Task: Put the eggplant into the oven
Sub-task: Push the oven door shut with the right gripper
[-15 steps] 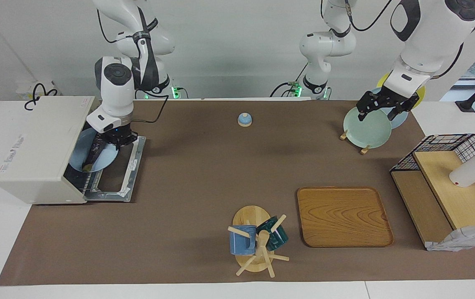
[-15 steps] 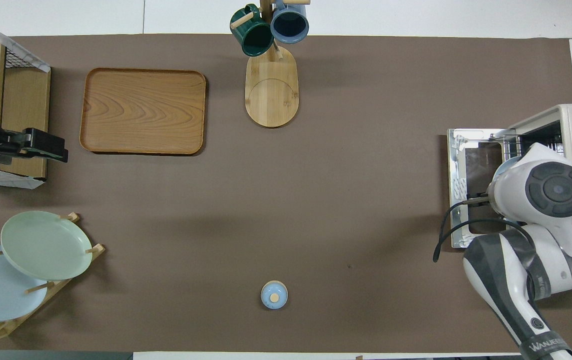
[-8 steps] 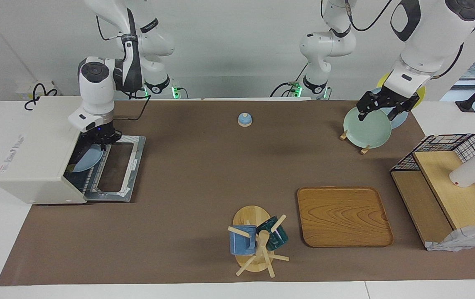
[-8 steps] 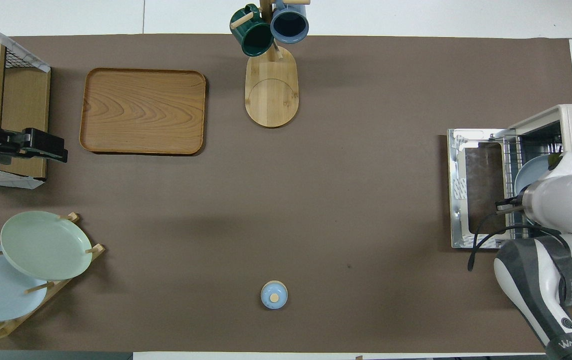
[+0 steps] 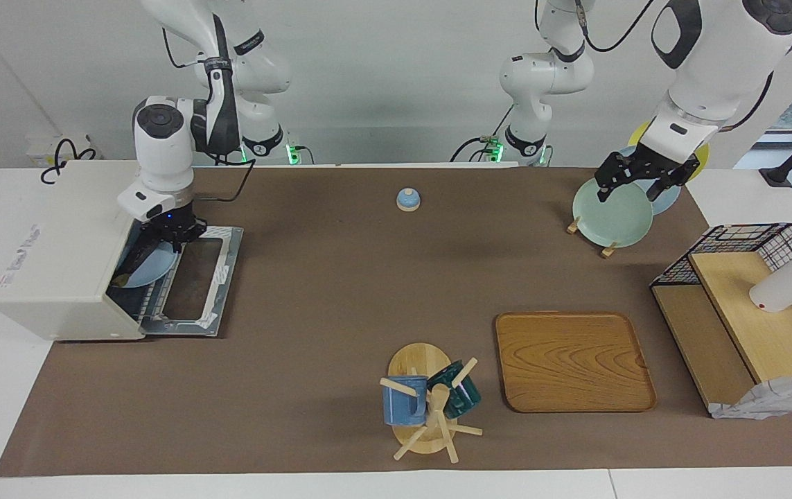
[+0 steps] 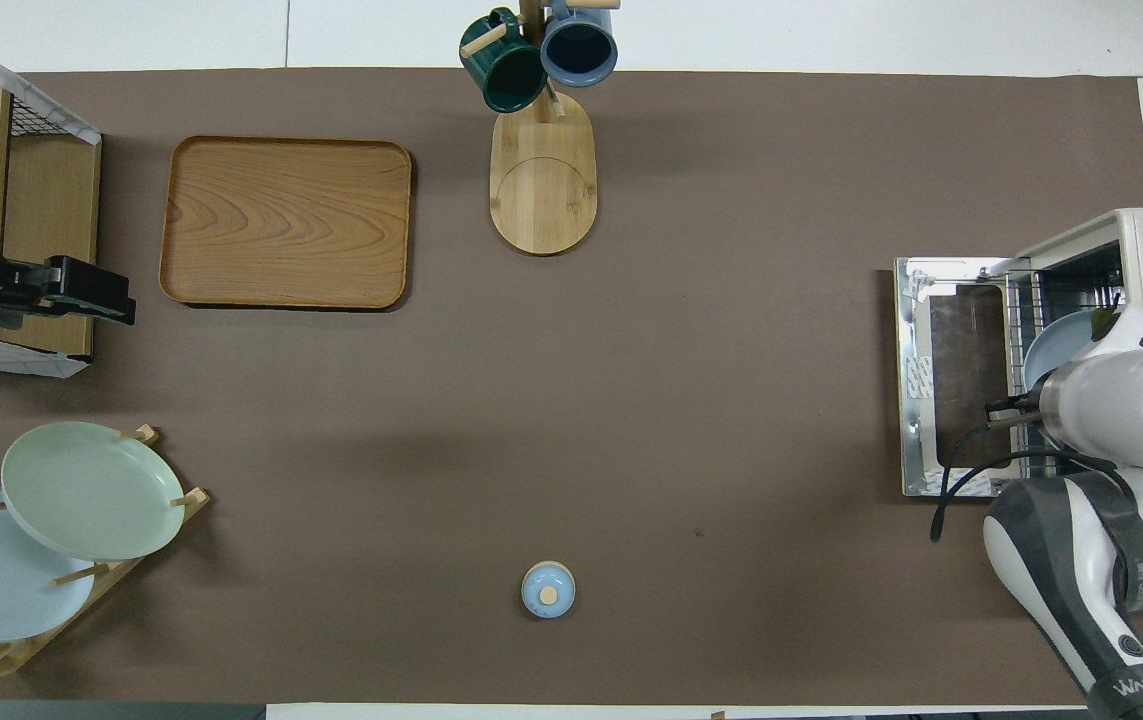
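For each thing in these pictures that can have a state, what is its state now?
oven: door folded down, open.
light blue plate: on the oven rack, partly inside.
eggplant: on the light blue plate.
right gripper: shut, at the oven mouth over the plate.
left gripper: open, over the plate rack, waiting.
wooden tray: bare.
two mugs: hanging on the mug tree.

A matt brown cloth mat (image 5: pixel 340 291) covers the desk. The rectangular wooden tray (image 5: pixel 574 360) shows smooth grain. The off-white oven's dark glass drop-down door (image 5: pixel 195 281) looks glossy within its metal frame.
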Controlling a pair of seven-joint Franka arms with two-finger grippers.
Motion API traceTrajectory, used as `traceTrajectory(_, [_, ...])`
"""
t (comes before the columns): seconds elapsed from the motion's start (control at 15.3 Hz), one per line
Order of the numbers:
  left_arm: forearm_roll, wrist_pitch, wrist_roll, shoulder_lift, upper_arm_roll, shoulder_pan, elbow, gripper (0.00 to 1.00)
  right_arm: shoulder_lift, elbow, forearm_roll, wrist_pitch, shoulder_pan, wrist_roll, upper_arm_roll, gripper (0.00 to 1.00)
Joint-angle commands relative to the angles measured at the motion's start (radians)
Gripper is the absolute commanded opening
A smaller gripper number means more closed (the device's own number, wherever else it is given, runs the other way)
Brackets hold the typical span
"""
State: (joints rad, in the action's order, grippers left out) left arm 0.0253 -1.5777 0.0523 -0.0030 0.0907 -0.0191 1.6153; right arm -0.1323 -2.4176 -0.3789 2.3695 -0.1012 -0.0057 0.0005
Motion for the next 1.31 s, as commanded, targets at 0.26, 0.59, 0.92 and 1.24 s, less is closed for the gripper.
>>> traceTrajectory(0.26, [-0.016, 0.007, 0.006, -0.015, 0.004, 0.007, 0.009, 1.00, 0.026, 0.034, 0.023, -0.002, 0.005, -0.027, 0.007, 0.32])
traceTrajectory(0.59, [-0.016, 0.007, 0.006, -0.015, 0.004, 0.007, 0.009, 1.00, 0.051, 0.156, 0.109, -0.119, 0.073, -0.037, 0.012, 0.28])
traceTrajectory(0.92, [-0.016, 0.007, 0.006, -0.015, 0.004, 0.007, 0.009, 1.00, 0.112, 0.167, 0.189, -0.053, 0.182, 0.065, 0.010, 0.00])
traceTrajectory(1.24, [-0.016, 0.008, 0.006, -0.015, 0.004, 0.007, 0.009, 1.00, 0.184, 0.137, 0.189, 0.057, 0.193, 0.139, 0.010, 0.00])
